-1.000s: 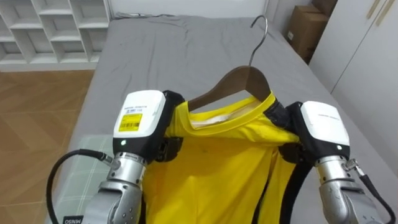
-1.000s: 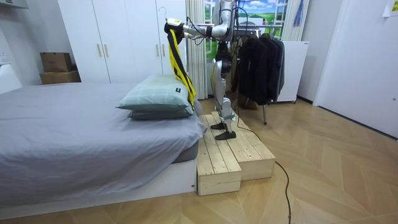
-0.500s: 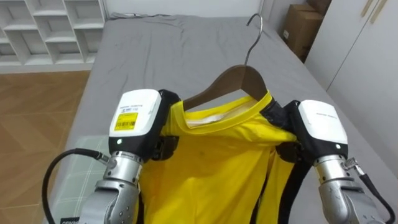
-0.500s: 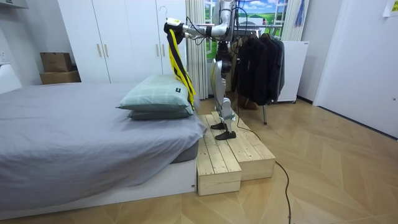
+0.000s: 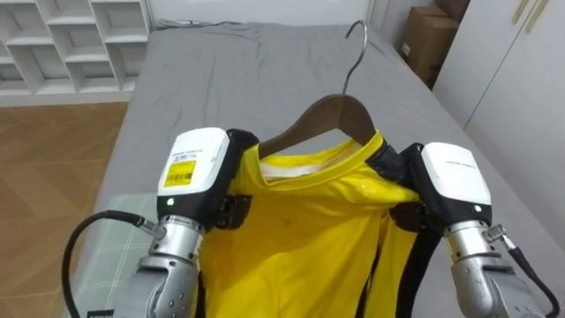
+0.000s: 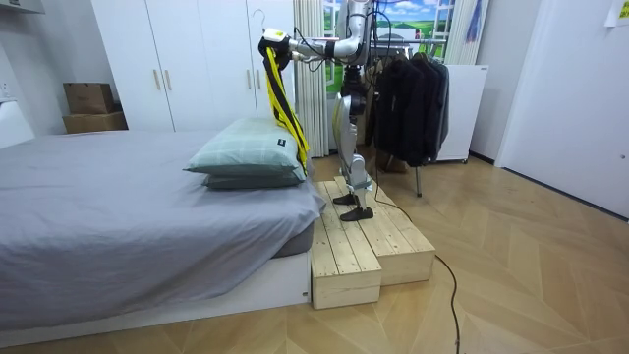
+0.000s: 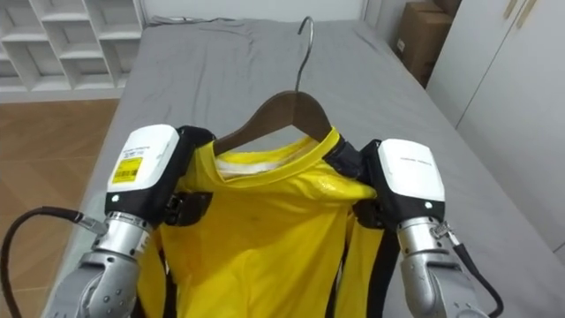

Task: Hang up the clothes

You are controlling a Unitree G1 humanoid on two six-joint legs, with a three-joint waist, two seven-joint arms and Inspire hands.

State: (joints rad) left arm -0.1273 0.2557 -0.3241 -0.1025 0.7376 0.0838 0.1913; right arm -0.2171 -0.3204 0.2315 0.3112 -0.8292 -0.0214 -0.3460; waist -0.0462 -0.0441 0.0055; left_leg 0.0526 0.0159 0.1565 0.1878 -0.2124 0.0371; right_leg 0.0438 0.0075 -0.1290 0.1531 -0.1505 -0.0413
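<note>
A yellow shirt with dark side stripes hangs on a brown wooden hanger whose metal hook points up. I hold it out in front of me above the grey bed. My left hand grips the shirt's left shoulder, dark fingers over the top and thumb beneath. On the other shoulder my right hand pinches bunched cloth the same way. In the room view I stand upright on a wooden platform beside the bed, arms raised, and the shirt dangles over the pillows.
A clothes rack with dark garments stands behind me. White wardrobes line the wall beyond the bed. A white cubby shelf is at the far left and cardboard boxes at the far right.
The hands and the shirt keep the same pose. The eye view has shifted slightly.
</note>
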